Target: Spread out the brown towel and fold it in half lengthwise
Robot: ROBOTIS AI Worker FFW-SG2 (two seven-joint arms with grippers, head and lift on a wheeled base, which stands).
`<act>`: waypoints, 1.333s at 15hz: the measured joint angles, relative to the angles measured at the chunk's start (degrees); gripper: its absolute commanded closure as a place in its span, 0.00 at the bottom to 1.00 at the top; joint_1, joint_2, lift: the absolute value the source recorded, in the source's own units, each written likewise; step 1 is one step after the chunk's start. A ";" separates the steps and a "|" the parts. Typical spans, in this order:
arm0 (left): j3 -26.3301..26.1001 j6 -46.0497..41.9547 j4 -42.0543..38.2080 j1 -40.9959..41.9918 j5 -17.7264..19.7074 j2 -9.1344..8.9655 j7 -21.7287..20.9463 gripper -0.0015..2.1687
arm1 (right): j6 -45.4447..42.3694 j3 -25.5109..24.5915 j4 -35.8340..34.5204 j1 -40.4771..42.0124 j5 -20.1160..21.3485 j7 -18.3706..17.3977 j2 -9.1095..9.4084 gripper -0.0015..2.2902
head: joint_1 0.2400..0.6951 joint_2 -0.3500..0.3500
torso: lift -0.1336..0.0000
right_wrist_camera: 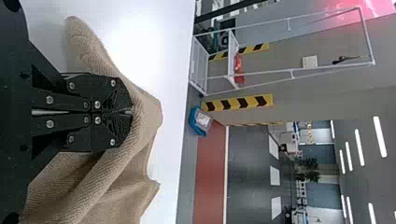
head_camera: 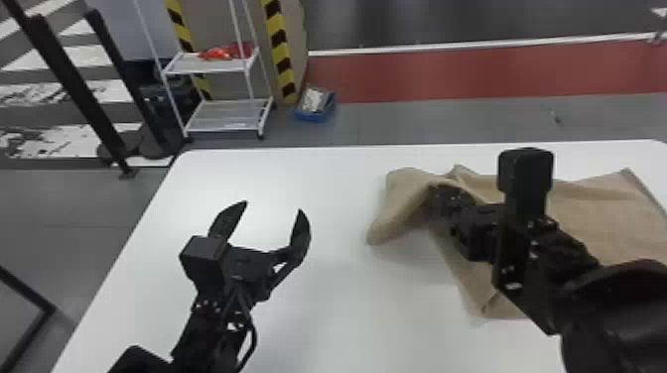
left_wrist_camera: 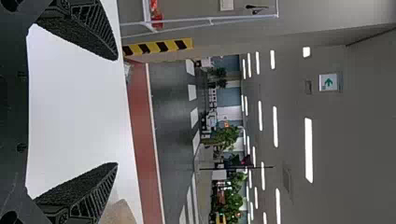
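We see a white table (head_camera: 337,183). The brown towel (head_camera: 600,218) lies rumpled across the table's right side, and its part nearest the table's middle is bunched up. There the right claw (head_camera: 441,198) is closed, clamped on a fold of the towel. Over the table's left half we find the left claw (head_camera: 273,206), its two fingers wide apart. Beyond the table's far edge, a white cart (head_camera: 226,115) and a blue box (head_camera: 312,117) stand on the floor.

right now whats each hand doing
Left hand: open, empty, over the white table.
Right hand: closed on the brown towel.
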 measured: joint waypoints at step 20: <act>-1.04 -0.35 0.59 -0.46 -0.53 -0.62 0.09 0.03 | 24.25 2.63 -7.57 4.78 -4.45 5.83 -0.87 0.03 | 1.00 0.84 | 0.04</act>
